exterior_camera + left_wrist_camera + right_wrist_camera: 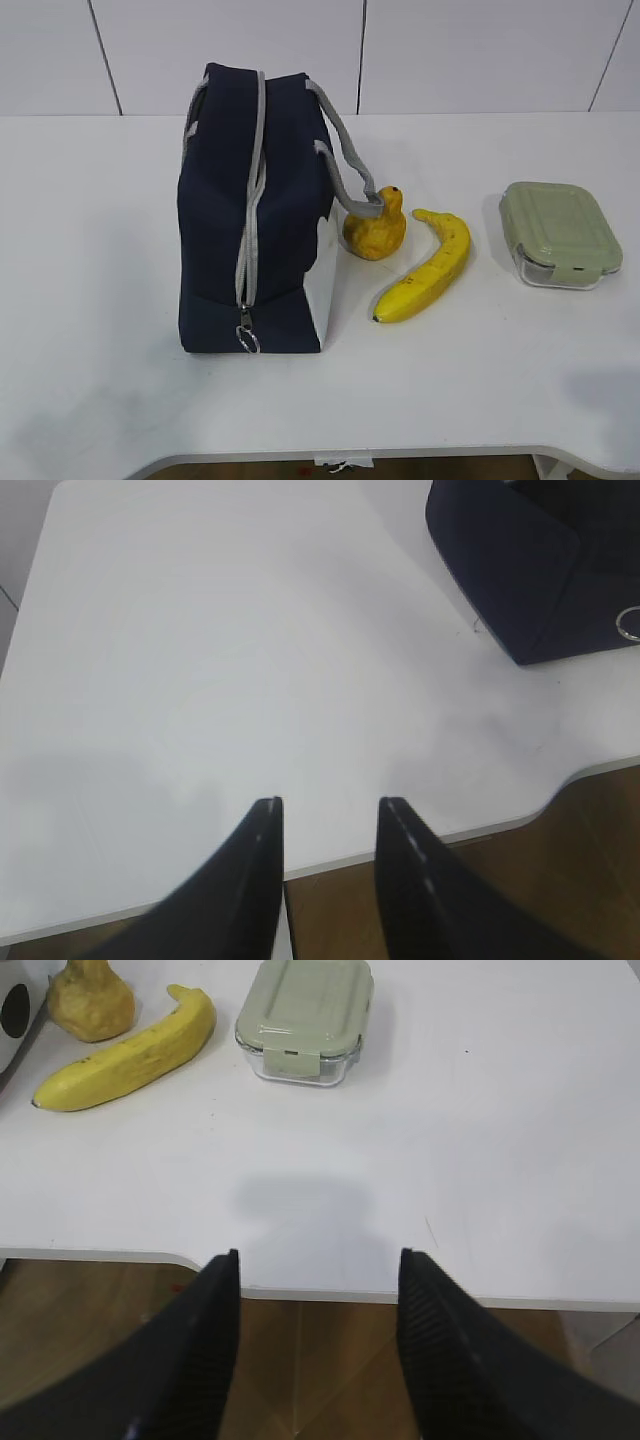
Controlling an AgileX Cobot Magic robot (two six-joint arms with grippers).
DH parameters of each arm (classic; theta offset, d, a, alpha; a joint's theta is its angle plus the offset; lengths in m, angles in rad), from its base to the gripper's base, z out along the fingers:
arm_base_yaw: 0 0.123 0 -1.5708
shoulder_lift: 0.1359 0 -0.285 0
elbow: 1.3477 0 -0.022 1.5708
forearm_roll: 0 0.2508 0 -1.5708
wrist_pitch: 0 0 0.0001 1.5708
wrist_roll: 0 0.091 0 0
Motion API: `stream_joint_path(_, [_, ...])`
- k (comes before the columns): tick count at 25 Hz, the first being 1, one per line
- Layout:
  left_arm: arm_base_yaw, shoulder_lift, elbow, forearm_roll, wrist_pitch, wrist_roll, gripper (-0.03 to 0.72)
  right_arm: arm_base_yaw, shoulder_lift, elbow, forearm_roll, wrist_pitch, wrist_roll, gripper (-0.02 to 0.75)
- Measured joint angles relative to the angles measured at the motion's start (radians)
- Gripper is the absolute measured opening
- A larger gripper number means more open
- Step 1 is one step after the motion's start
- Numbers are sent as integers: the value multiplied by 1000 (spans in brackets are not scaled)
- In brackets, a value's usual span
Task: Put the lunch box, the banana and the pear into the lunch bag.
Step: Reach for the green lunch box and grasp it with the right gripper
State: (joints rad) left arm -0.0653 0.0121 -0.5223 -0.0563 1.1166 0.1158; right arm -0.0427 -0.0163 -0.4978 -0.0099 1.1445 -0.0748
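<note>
While the right claw (318, 1260) gapes, lunch box (305, 1018) lies well ahead — untouched.

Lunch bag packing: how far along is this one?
Nothing is packed yet. The lunch bag stands unzipped, with the pear, banana and lunch box on the table beside it. Both the left gripper and the right gripper are open and empty. All three items remain.
</note>
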Motion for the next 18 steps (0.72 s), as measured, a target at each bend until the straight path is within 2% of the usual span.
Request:
stream_joint_path(7, [0,0,0,0,0,0,243,0,8,0,-23,0,109,387])
stream_joint_path(18, [0,0,0,0,0,0,243,0,234,-5,-54,-22,153,387])
